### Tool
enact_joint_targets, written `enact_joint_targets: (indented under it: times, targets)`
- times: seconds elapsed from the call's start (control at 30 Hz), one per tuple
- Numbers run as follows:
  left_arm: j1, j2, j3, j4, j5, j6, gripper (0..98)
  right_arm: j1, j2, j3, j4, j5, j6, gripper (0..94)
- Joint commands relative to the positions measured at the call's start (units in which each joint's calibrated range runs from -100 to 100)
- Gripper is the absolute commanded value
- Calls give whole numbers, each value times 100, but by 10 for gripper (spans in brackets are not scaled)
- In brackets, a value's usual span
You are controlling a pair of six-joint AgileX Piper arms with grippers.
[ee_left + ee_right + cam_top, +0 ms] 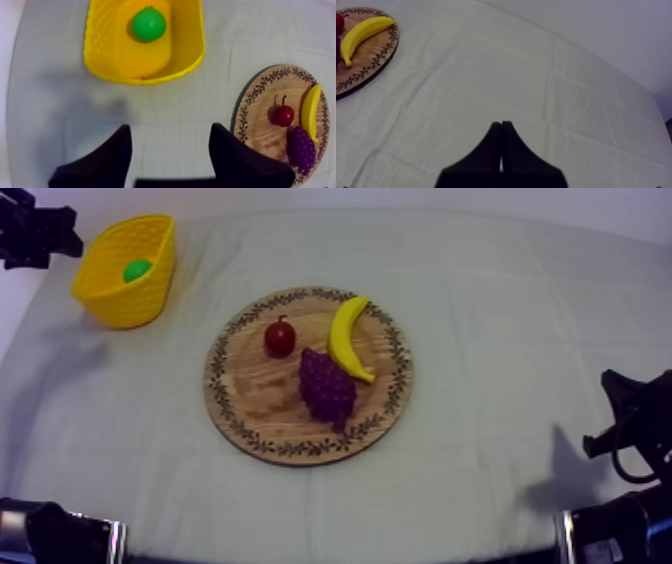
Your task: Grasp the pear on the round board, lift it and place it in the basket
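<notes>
- Grey-white cloth [500,298] covers the whole worktop.
- The yellow basket [122,300] sits at the far left side of the worktop, well apart from the board.
- The pear [137,270] is green and round. It lies inside the yellow basket, down on its floor and close to one wall.
- The round wooden board [250,403] lies in the middle of the worktop. It has a leafy pattern all round its rim.
- Three toy fruits lie on the board. The small red fruit [279,338] is near the banana [347,338], and the bunch of grapes [327,388] is just beside them both.
- My left arm [35,233] comes in at the far left, next to the basket.
- My left tool [171,131] hangs over bare cloth near the basket. Its two black fingers are wide apart and hold nothing.
- My right tool [501,125] is over bare cloth at the right side, well apart from the board. Its fingers are pressed together like a thin wedge and hold nothing.
</notes>
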Motion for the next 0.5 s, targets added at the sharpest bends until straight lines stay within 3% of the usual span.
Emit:
enact_joint_targets:
  times: [0.0, 0.47]
  targets:
    - [0, -204, 240, 18, -206, -46, 553, -2, -3, -2, -1, 2, 0, 4]
    - [-113, -1727, 1625, 63, -1350, -212, 436, -2, -3, -2, -1, 2, 0, 4]
